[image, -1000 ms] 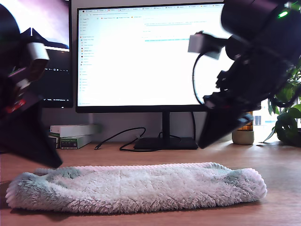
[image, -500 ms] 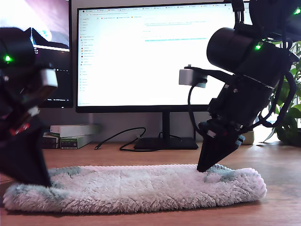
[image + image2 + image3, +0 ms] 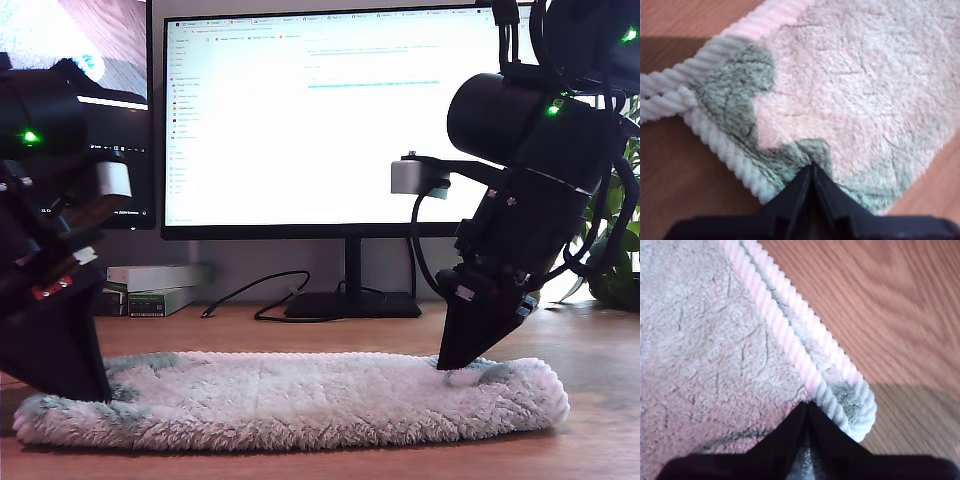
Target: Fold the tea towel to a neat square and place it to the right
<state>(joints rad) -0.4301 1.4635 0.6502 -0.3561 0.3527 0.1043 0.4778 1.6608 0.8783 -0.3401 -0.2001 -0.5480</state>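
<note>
- Wooden desk (image 3: 600,400); a large lit monitor on a black stand (image 3: 320,120) behind, green and white boxes (image 3: 150,288) near its foot, a potted plant (image 3: 610,250) off its far side towards the exterior view's right.
- The fluffy off-white terry tea towel with thick ribbed corded hem (image 3: 290,400) lies flat on the desk in front of the monitor, folded into a long strip about as wide as the screen.
- My first gripper (image 3: 812,172): black jaws pressed together, tip pinching pile at a grey-green towel corner beside the hem.
- My second gripper (image 3: 807,407): jaws pressed together, pinching the towel just inside the doubled hem at a corner.
- Which arm is which in the exterior view: cannot tell.
</note>
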